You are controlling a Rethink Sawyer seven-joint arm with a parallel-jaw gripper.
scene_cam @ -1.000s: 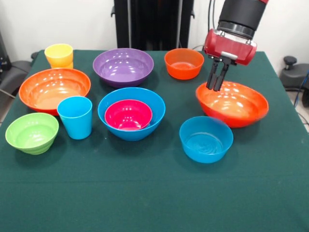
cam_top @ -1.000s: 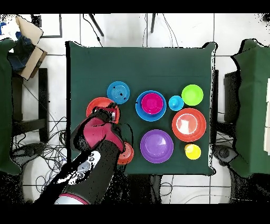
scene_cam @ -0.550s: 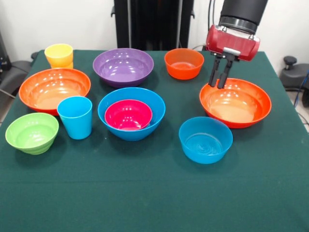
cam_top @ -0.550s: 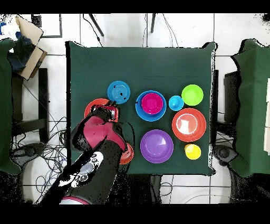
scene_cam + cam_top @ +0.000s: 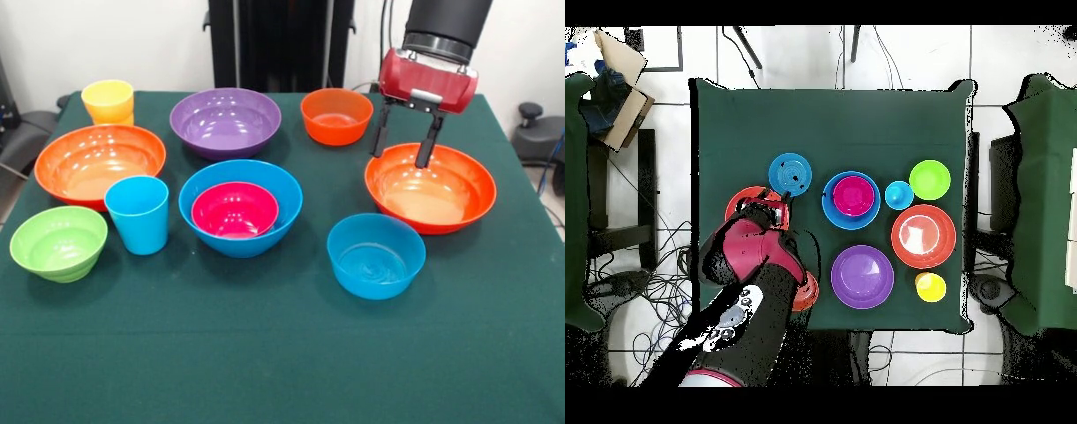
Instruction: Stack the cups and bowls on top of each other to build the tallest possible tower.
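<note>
Green-clothed table point(image 5: 265, 353): front view shows claw point(image 5: 403, 148) spread over orange bowl point(image 5: 431, 188), seemingly untouched.

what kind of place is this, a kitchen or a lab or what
Probably a robotics lab, not a kitchen: a red and black robot arm works over a table draped in green cloth, plastic bowls are laid out as test objects, and loose cables trail across the tiled floor.

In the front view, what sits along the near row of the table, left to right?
Green bowl → blue cup → big blue bowl holding the pink bowl → smaller blue bowl.
</note>
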